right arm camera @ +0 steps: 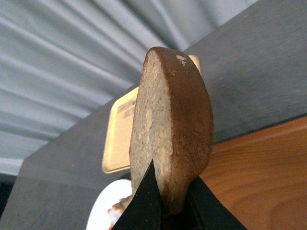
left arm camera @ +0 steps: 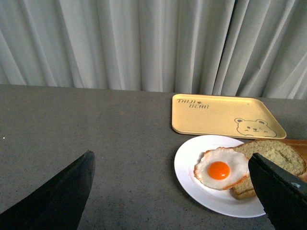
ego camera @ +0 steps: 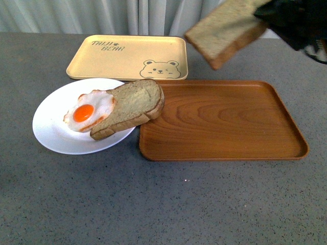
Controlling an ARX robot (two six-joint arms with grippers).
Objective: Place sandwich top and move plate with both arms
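ITEM LOG: sandwich build, step 1 of 2 (top slice in transit; plate move not yet begun, by my reading).

1. Sandwich top (ego camera: 227, 33): wholemeal, dark crust. In the air and tilted, over far edge of wooden tray (ego camera: 219, 122), well apart from the plate.
2. R hand (ego camera: 265, 18): clenched on one edge of the sandwich top. Wrist view shows both fingers (right arm camera: 144, 201) pinching the slice, crust side out.
3. L hand (left arm camera: 171, 154): released, prongs wide apart, nothing between them. Hangs over bench (ego camera: 153, 204), near the plate's side.
4. Plate (ego camera: 51, 132): white, round, on bench, just beside wooden tray.
5. Lower slice (ego camera: 133, 107): paler bread, domed end overhanging plate rim toward wooden tray.
6. Fried egg (ego camera: 89, 111): on the plate, overlapping lower slice's near end.
7. Bear tray (ego camera: 127, 56): yellow, behind plate, bare.

NEXT, est.: R hand needs to carry the top leftward and down, level it, align w/ lower slice and egg, then let go. Stack sits off-centre, so the drop wants care. After that, both hands to opposite plate rims.
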